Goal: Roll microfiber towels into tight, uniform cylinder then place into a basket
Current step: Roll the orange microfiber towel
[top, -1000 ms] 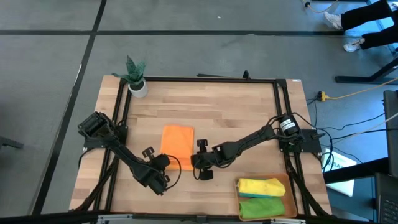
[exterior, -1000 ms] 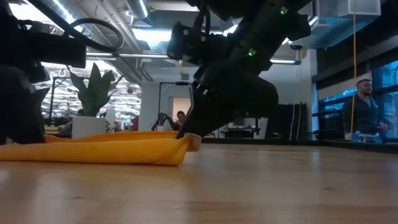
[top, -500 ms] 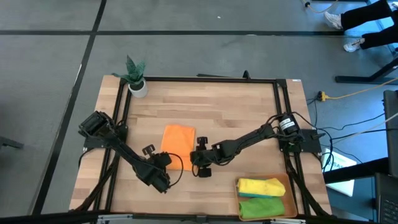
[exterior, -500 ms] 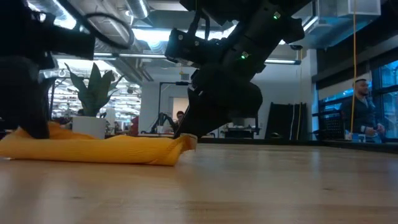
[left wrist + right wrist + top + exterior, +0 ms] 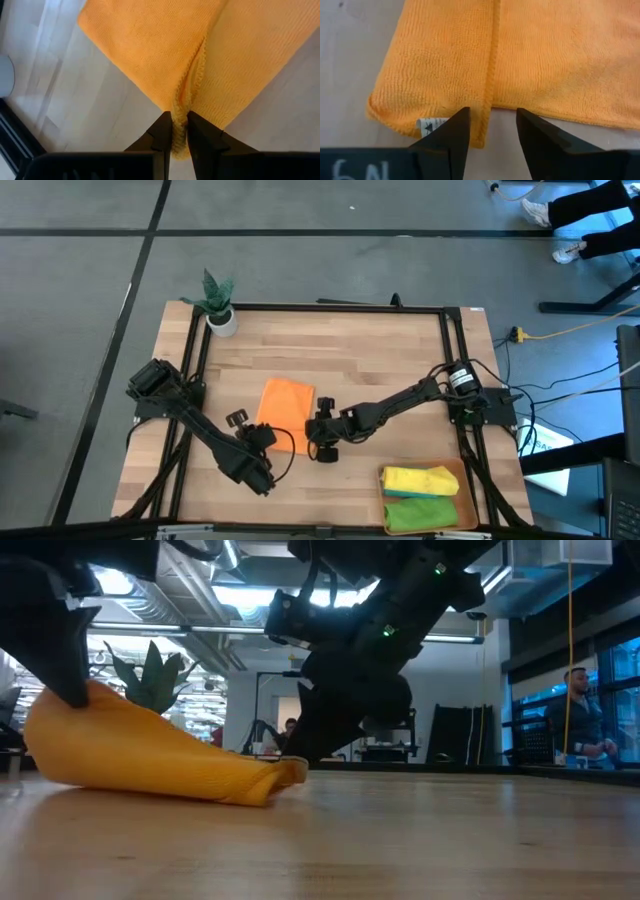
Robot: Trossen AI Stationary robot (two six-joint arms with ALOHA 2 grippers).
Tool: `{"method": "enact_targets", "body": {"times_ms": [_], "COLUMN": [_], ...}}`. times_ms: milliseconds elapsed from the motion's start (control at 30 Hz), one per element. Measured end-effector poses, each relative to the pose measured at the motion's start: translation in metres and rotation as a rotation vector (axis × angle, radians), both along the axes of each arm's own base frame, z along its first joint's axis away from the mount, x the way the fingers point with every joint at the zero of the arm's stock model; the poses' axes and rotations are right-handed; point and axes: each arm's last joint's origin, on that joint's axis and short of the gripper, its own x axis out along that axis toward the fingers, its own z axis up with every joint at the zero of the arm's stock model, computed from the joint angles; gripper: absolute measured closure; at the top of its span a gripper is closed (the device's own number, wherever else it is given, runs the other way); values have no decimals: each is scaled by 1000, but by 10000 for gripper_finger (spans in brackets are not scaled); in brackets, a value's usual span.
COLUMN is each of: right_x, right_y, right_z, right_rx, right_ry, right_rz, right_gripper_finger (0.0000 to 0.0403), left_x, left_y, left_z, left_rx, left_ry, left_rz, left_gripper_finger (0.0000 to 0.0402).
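The orange towel [image 5: 286,404] lies folded at the table's middle; in the low view its left end [image 5: 75,730] is raised and its other end [image 5: 280,776] rests on the wood. My left gripper [image 5: 266,434] [image 5: 179,131] is shut on the towel's near left corner. My right gripper [image 5: 310,432] [image 5: 490,130] is open at the near right corner, one finger on each side of the hem [image 5: 489,100]; whether it touches the cloth I cannot tell. The basket [image 5: 450,474] at the near right holds a yellow roll [image 5: 418,480] and a green roll [image 5: 420,512]. My left gripper pinches the towel's hemmed corner [image 5: 181,111] between its two fingers, where the cloth bunches into a fold of several layers. The fingers slant down from the near left. That corner is lifted clear, and the cloth slopes down from it to the end on the table.
A white pot with a green plant [image 5: 220,318] stands at the far left corner. A black frame [image 5: 320,307] runs round the tabletop. Bare wood lies beyond the towel toward the far edge. People stand in the room behind [image 5: 583,720].
My left gripper has gone up with the towel's near left corner. That end of the towel has risen from flat into a slope, while the end at my right gripper has stayed on the table.
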Motion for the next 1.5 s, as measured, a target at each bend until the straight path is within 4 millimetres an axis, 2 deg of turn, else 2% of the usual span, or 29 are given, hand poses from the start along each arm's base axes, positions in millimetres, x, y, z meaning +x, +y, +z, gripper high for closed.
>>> {"method": "enact_targets", "body": {"times_ms": [467,767,1133,1267,1500], "right_x": [0,0,0,0,1], "right_y": [0,0,0,0,-2], "right_z": [0,0,0,0,0], "right_rx": [7,5,-15,-46,-51], "right_ry": [-1,-1,2,3,-3], "right_rz": [-8,-6,19,44,12], "right_gripper_finger": [241,241,241,241,241], "left_x": [-5,-2,3,4,4], "left_y": [4,7,14,26,30], "left_z": [-13,-14,-14,-12,-4], "left_rx": [-16,-35,-30,-2,15], "left_ry": [32,52,51,53,100], "left_rz": [26,13,38,142,164], "left_gripper_finger": [352,384,337,336,336]}}
